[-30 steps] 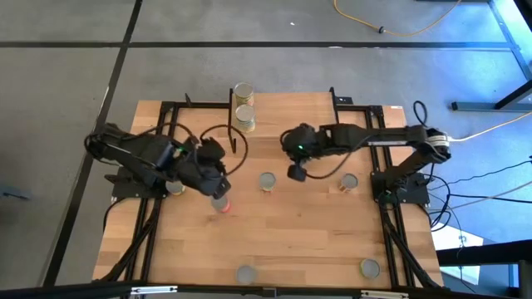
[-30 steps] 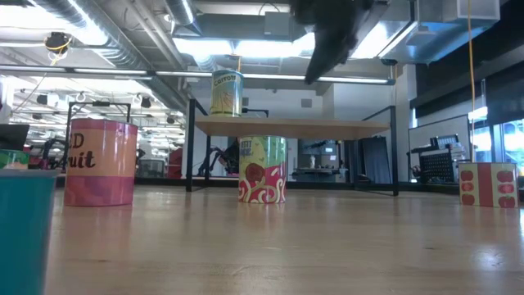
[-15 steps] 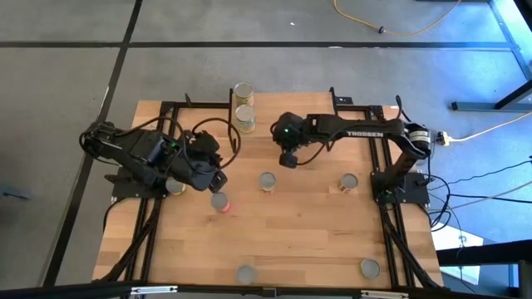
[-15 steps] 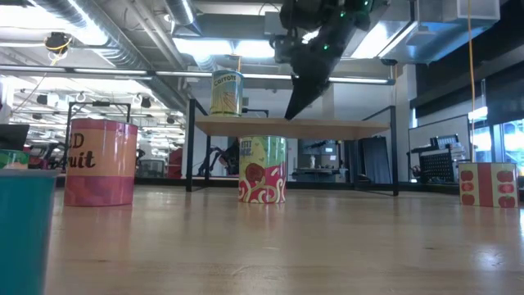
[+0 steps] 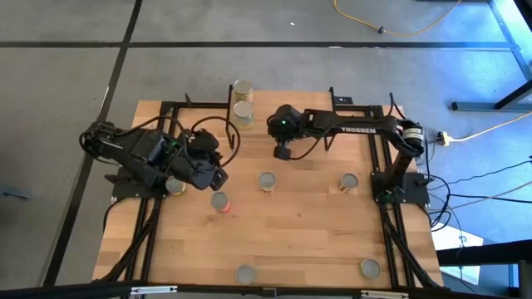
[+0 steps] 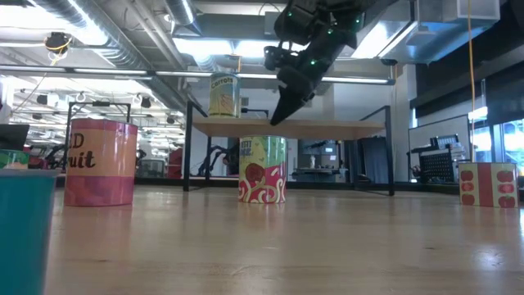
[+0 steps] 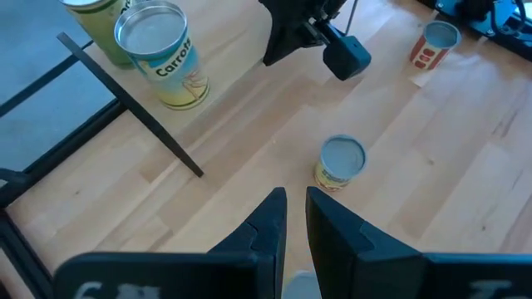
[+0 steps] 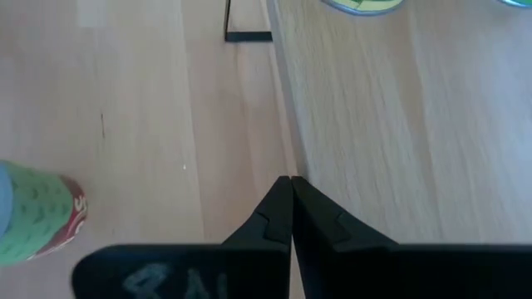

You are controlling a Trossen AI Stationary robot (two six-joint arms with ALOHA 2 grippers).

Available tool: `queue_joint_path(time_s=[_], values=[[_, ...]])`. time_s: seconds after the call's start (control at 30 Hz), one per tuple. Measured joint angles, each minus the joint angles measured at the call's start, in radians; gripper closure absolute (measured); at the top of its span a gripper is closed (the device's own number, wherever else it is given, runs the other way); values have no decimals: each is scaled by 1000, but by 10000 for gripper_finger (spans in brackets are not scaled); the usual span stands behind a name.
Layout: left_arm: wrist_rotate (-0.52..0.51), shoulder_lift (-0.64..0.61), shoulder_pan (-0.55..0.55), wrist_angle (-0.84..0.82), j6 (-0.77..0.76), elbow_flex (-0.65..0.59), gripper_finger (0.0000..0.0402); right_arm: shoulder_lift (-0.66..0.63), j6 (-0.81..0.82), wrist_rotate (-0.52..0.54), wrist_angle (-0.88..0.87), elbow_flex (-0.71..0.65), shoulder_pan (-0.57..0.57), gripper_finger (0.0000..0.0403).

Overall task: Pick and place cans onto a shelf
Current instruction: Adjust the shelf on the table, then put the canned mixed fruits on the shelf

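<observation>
Wooden table (image 5: pixel 307 241) carries scattered cans (image 5: pixel 267 181) (all upright); shelf (image 6: pixel 327 127) board holds two cans (image 5: pixel 243 90)

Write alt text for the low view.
The right gripper, fingers shut and empty, hangs just above the shelf, which carries a carrot can. On the table stand a green can, a pink can and a red can.

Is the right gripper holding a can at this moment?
No, the right gripper is shut with nothing between its fingers, above the shelf edge.
</observation>
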Motion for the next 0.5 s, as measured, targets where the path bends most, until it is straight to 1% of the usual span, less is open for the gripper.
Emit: queue_joint_path(time_s=[0.17,0.2,0.3,0.37,0.5], values=[[0,0,0,-4,4,0,359,3,0,-15,14,0,-6,397],[0,0,0,-5,5,0,359,3,-1,-27,14,0,-6,397],[0,0,0,-19,5,0,359,3,-2,-116,-12,8,-7,397],[0,0,0,-31,3,-1,359,3,-2,-157,-35,28,6,397],[0,0,0,-62,-7,-1,359,3,-16,-186,-106,95,50,397]])
